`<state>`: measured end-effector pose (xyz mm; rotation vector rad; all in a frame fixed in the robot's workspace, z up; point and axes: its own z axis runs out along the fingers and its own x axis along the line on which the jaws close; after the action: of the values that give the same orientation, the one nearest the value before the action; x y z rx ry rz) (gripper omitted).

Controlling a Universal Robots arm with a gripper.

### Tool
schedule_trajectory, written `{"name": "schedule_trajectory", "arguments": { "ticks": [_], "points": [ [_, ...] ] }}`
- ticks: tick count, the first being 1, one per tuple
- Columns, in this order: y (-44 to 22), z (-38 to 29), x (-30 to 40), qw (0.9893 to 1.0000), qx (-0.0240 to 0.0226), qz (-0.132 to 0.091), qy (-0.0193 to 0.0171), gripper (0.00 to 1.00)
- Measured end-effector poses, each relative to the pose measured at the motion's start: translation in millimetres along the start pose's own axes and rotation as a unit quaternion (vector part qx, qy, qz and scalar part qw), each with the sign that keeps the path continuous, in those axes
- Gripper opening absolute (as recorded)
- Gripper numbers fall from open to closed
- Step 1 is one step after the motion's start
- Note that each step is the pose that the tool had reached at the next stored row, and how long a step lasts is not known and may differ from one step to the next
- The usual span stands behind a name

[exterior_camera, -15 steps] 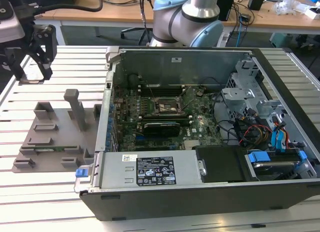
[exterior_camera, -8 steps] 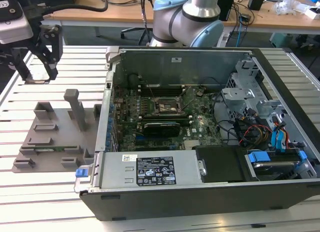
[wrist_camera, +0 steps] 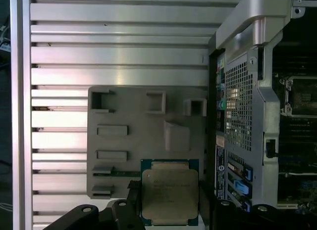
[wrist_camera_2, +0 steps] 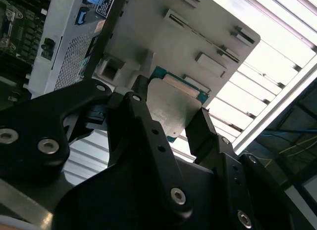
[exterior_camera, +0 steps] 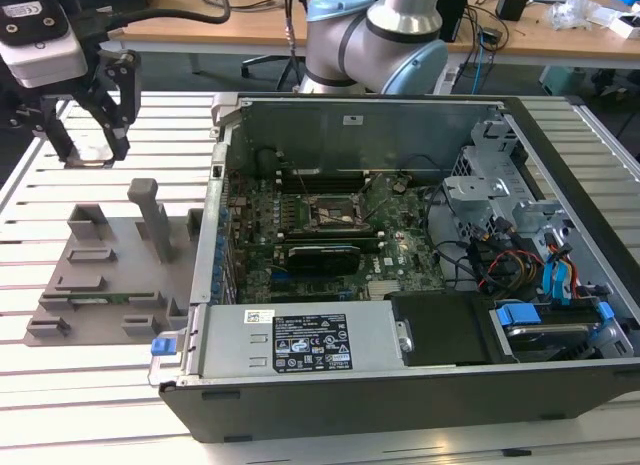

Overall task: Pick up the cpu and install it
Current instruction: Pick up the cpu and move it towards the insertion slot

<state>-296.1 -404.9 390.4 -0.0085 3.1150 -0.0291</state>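
The cpu (wrist_camera: pixel 170 193) is a small square chip with a pale metal top and a green rim, also seen in the second wrist view (wrist_camera_2: pixel 171 109). My gripper (wrist_camera: pixel 171 203) is shut on it, one black finger (wrist_camera_2: pixel 143 116) against each of two opposite edges. In the exterior view the gripper (exterior_camera: pixel 90 135) hangs over the slatted table at the far left, above and behind the grey holder plate (exterior_camera: pixel 110 275). The cpu hangs in the air over that plate's edge (wrist_camera: pixel 124 141). The open socket frame (exterior_camera: pixel 335 210) sits on the motherboard inside the case, well toward the exterior view's right of the gripper.
An open computer case (exterior_camera: pixel 400 385) fills the middle and right, its metal wall (exterior_camera: pixel 215 185) standing between gripper and motherboard. The grey plate carries upright posts (exterior_camera: pixel 150 215) and blocks. A black expansion card (exterior_camera: pixel 320 255) lies in front of the socket. The arm's base (exterior_camera: pixel 375 35) stands behind the case.
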Motion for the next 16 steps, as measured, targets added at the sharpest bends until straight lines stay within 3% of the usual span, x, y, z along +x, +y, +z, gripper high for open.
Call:
{"name": "schedule_trajectory", "arguments": {
  "ticks": [6, 10, 16],
  "points": [
    [0.5, 0.3, -11.0, 1.0, 0.0007, 0.0, 0.0, 0.55],
    [2.0, 0.6, -24.8, 1.0, 0.0014, 0.0, 0.0, 0.55],
    [3.6, 1.0, -39.9, 1.0, 0.0022, 0.0, 0.0, 0.55]
  ]
}}
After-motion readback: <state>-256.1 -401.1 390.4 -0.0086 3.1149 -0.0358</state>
